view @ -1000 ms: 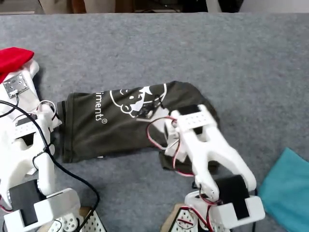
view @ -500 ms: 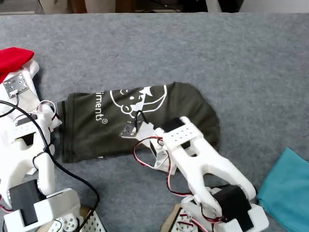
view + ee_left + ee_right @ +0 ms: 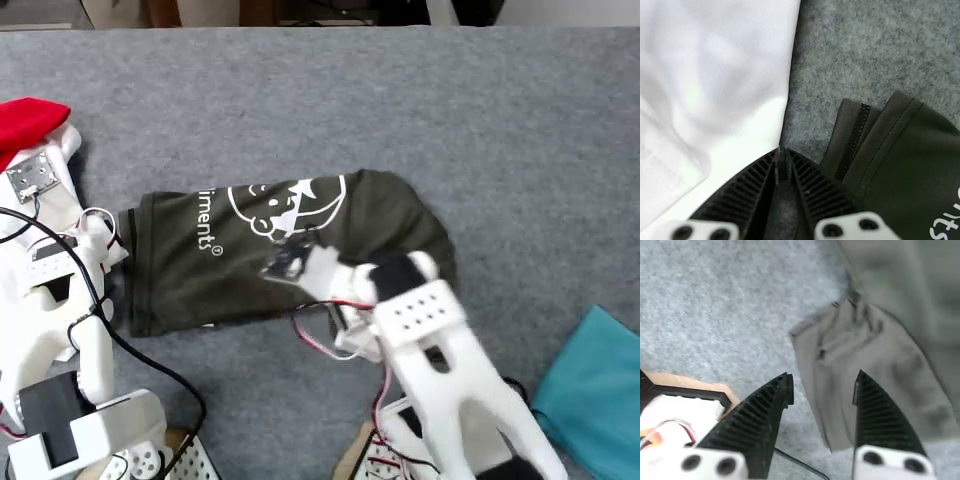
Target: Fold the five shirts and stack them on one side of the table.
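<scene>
A dark olive shirt with a white print lies partly folded in the middle of the grey table. My right gripper hangs over its near edge, open, with a loose olive flap below and between its fingers. At the table's left my left gripper is shut, its tips at the edge of a white shirt, right beside the olive shirt's hemmed corner. A red shirt lies at the far left, next to the white shirt.
A teal shirt lies at the near right edge. The far half of the table is bare grey felt. Both arm bases and their wires crowd the near edge.
My right arm has raised its gripper a little and opened it. The left arm has kept still.
</scene>
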